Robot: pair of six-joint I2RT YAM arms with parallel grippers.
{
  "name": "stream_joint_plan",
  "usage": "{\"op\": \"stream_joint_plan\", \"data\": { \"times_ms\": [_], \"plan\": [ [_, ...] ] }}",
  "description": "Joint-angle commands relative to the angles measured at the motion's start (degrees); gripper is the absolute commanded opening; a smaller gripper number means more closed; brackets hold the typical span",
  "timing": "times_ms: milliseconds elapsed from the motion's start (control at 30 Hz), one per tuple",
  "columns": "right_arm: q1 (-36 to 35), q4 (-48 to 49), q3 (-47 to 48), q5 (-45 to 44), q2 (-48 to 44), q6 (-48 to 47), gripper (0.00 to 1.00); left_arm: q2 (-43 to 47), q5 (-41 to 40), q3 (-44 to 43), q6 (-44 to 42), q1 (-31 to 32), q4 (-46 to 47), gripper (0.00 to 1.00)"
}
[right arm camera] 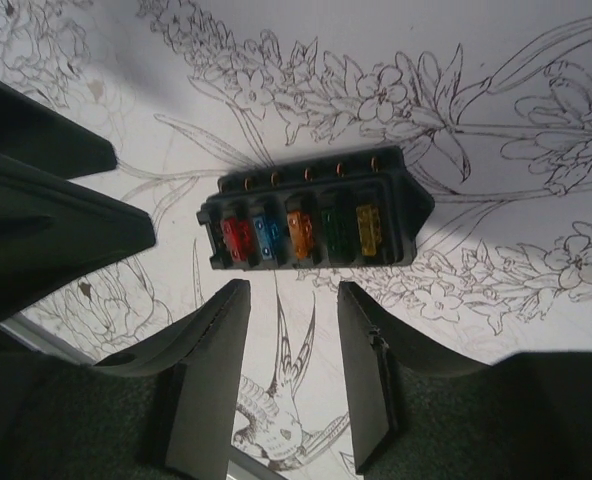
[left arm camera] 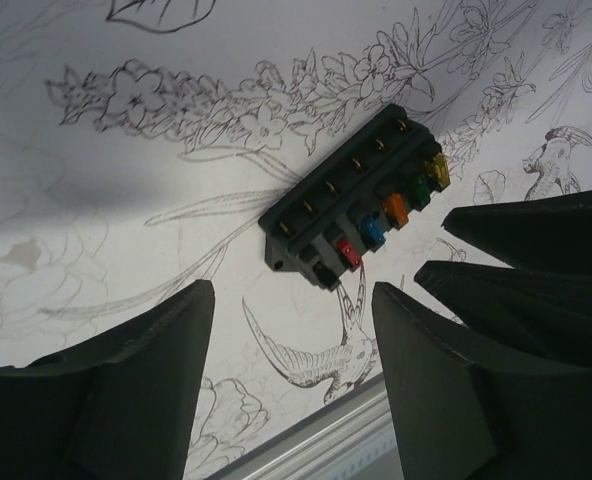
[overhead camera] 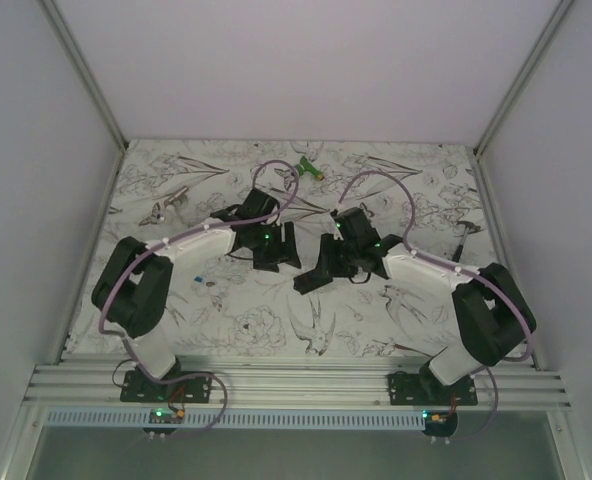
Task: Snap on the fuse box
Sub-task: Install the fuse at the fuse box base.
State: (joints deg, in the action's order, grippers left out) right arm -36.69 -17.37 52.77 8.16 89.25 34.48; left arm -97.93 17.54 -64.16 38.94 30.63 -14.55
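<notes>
While both grippers hover with fingers apart, the fuse box (right arm camera: pixel 316 222) lies flat near the middle of the table (overhead camera: pixel 226 320).
Left gripper (left arm camera: pixel 294 300) and right gripper (right arm camera: pixel 294 295) are both released, with nothing between the fingers. The box sits just ahead of each, untouched, well clear of every table edge. The row of fuses (right arm camera: pixel 298 232) faces up: red, blue, orange, green, yellow.

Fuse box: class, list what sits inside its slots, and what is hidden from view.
Inside the fuse box five fuses stand in a row: red, blue, orange, green, yellow. The slot beside red looks empty. Their lower ends are hidden in the box.
</notes>
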Motion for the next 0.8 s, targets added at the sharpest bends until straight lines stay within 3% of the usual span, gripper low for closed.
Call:
{"op": "stream_joint_plan", "data": {
  "times_ms": [0,400,767],
  "plan": [
    [1.5,6.6,-0.1,0.4,2.0,3.0,0.48,-4.0,4.5,-3.5,-3.7,0.5,-0.2,0.66],
    [1.9,10.5,6.1,5.0,10.9,-0.3,0.49,-6.4,11.2,-0.8,-2.7,0.7,3.9,0.6],
    [3.0,16.1,-1.4,7.7,3.3,-0.3,0.52,-3.1,6.1,2.4,0.4,-1.3,5.0,0.55]
  ]
}}
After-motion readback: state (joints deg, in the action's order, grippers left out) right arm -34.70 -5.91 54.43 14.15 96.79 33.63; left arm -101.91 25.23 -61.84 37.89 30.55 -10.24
